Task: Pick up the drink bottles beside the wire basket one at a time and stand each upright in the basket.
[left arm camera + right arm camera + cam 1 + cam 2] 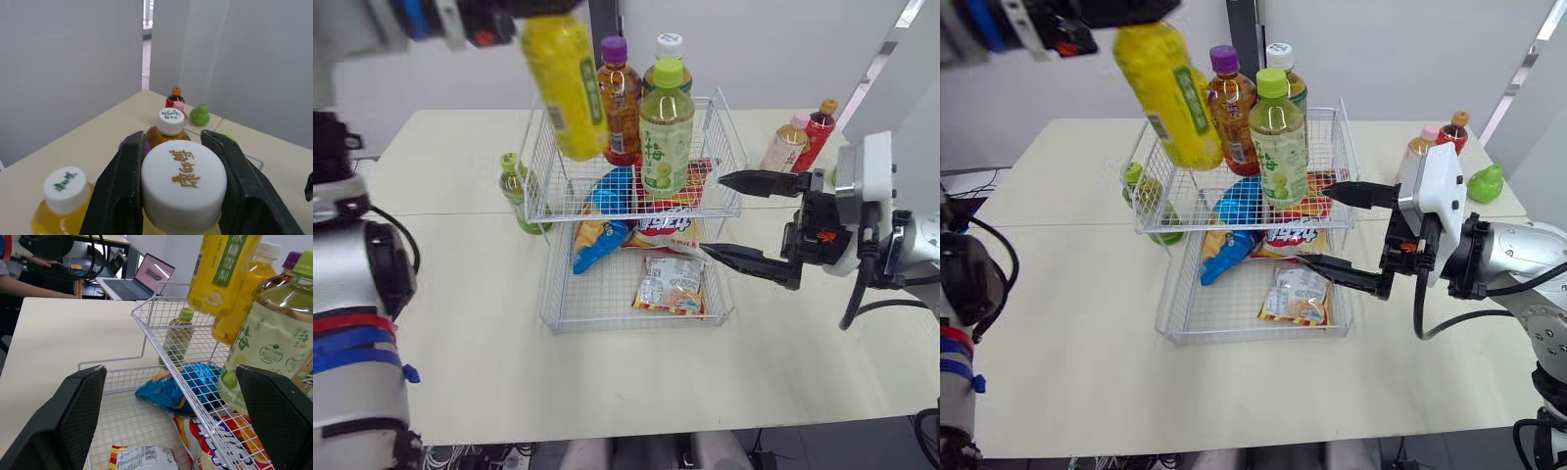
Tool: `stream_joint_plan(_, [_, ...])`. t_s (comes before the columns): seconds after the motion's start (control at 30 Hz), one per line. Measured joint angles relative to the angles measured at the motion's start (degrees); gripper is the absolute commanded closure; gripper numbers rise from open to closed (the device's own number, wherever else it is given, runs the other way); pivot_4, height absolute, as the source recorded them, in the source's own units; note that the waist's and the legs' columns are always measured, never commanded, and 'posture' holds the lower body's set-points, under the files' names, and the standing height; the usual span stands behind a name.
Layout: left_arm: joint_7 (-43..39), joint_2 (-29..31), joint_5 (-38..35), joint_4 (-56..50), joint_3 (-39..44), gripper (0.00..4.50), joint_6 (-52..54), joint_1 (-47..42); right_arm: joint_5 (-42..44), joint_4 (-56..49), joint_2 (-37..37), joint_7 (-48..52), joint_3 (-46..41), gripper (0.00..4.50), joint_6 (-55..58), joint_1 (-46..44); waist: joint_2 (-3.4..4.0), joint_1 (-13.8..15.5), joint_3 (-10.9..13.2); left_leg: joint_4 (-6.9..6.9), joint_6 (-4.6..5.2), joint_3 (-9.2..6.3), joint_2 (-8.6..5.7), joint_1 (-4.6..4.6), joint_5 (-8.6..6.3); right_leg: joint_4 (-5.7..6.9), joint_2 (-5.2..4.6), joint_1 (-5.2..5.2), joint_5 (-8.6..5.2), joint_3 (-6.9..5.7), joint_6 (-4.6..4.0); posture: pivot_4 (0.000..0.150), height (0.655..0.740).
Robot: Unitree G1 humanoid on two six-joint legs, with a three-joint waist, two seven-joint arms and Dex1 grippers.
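Hanging over wire basket (546, 294), yellow bottle (566, 88) near-vertical, cap (184, 178) 11 o'clock, base 5; left gripper (175, 142) clamped on cap; right gripper (713, 215) spread at basket's 3 o'clock.

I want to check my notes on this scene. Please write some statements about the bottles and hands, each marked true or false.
1. The left hand grips a yellow bottle by its white cap. True.
2. The right hand is shut on a bottle. False: it is open and holds nothing.
3. A small green-capped bottle stands on the table outside the wire basket. True.
4. The purple-capped bottle lies flat in the basket. False: it stands upright.
5. No bottles stand on the basket's right. False: a pink-capped bottle and a red bottle stand there.
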Motion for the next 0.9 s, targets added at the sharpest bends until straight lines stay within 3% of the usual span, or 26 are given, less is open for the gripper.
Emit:
stream_joint_plan(0.23, [-1.7,-5.1,4.1,-0.2,-1.4,3.12,-5.2,5.4,4.2,-0.5,-1.0,-2.7,-3.8,0.0,0.5,0.0,0.01,0.0,0.0,0.02,0.0,-0.1,0.0,0.0,0.0,0.0,-0.02,0.0,0.0,0.05,0.0,0.15,0.74])
stream_joint_plan(0.6, [-2.8,-9.0,7.5,-0.2,-2.6,3.12,-7.5,6.7,2.9,4.6,-2.6,0.1,-3.7,0.0,-0.2,-1.1,0.01,0.1,0.0,0.06,0.01,-0.07,-0.03,-0.01,0.0,0.01,-0.03,0.01,0.01,0.04,0.01,0.15,0.74])
stream_joint_plan(0.9, [-6.3,-8.3,8.6,-0.1,-2.2,0.4,-10.8,6.7,2.8,4.5,-2.2,-1.4,-1.0,0.0,0.4,-5.0,0.02,0.1,0.0,0.08,0.01,-0.1,-0.03,-0.01,0.0,0.01,-0.03,0.02,0.01,0.03,0.01,0.15,0.74])
